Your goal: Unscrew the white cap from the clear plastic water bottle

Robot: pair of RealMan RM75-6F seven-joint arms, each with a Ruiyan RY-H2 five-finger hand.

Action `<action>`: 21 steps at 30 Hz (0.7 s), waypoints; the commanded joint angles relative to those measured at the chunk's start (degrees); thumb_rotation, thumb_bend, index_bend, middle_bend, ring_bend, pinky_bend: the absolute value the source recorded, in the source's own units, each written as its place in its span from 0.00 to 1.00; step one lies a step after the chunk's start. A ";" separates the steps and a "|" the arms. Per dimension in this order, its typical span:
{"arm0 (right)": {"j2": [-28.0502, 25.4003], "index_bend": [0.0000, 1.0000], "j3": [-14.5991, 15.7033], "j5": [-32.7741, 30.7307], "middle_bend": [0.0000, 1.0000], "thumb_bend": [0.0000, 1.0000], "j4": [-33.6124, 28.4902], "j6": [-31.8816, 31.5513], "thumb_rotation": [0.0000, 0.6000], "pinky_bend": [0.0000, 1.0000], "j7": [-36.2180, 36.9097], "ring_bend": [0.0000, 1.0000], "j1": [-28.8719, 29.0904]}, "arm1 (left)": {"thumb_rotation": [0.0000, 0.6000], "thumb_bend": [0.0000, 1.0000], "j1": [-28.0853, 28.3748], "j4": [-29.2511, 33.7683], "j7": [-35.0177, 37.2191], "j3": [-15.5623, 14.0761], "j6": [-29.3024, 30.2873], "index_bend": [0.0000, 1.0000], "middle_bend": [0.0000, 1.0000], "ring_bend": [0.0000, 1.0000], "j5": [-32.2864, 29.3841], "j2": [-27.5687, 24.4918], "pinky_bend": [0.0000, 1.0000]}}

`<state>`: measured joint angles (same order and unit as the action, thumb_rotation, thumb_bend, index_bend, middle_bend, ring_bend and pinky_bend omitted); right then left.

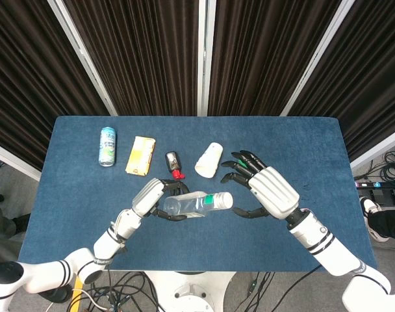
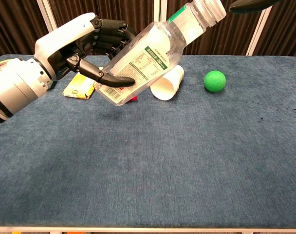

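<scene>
My left hand (image 1: 153, 197) (image 2: 82, 46) grips the clear plastic water bottle (image 1: 194, 204) (image 2: 150, 56) around its lower body and holds it tilted above the table. Its white cap (image 1: 225, 201) (image 2: 210, 8) points toward my right side. My right hand (image 1: 266, 190) hovers just right of the cap with its fingers spread, holding nothing and not touching the cap. In the chest view only a dark fingertip (image 2: 248, 6) of that hand shows at the top edge.
On the blue table (image 1: 74, 214) lie a drink can (image 1: 107, 145), a yellow box (image 1: 140, 155), a small dark bottle with a red cap (image 1: 174, 162), a white paper cup (image 1: 209, 159) on its side and a green ball (image 1: 247, 158) (image 2: 214, 80).
</scene>
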<state>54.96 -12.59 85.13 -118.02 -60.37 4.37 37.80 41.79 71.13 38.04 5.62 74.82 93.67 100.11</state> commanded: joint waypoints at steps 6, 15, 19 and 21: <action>1.41 0.37 0.28 0.27 0.17 0.12 0.52 -0.05 1.00 0.00 -1.66 0.00 0.29 | 1.00 0.38 0.16 0.46 0.14 0.10 -0.21 0.64 0.62 0.53 -0.13 -0.01 0.62; 2.59 0.42 0.28 0.24 0.18 0.13 0.80 -0.40 1.00 0.00 -2.68 0.00 0.48 | 1.00 0.38 0.20 0.79 -0.09 0.12 -0.17 0.64 0.62 0.53 -0.15 -0.05 0.62; 2.72 0.43 0.23 0.09 0.18 0.13 0.84 -0.34 1.00 0.00 -2.65 0.00 0.58 | 1.00 0.38 0.27 0.87 -0.16 0.11 -0.32 0.64 0.62 0.53 -0.17 -0.10 0.62; 2.73 0.45 0.24 0.01 0.19 0.13 0.81 -0.19 1.00 0.00 -2.65 0.00 0.66 | 1.00 0.38 0.29 0.96 -0.16 0.11 -0.32 0.64 0.62 0.53 -0.15 -0.15 0.62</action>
<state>57.69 -12.35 85.14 -117.21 -60.57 1.73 38.46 42.08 72.08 37.87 5.73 74.50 93.52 99.96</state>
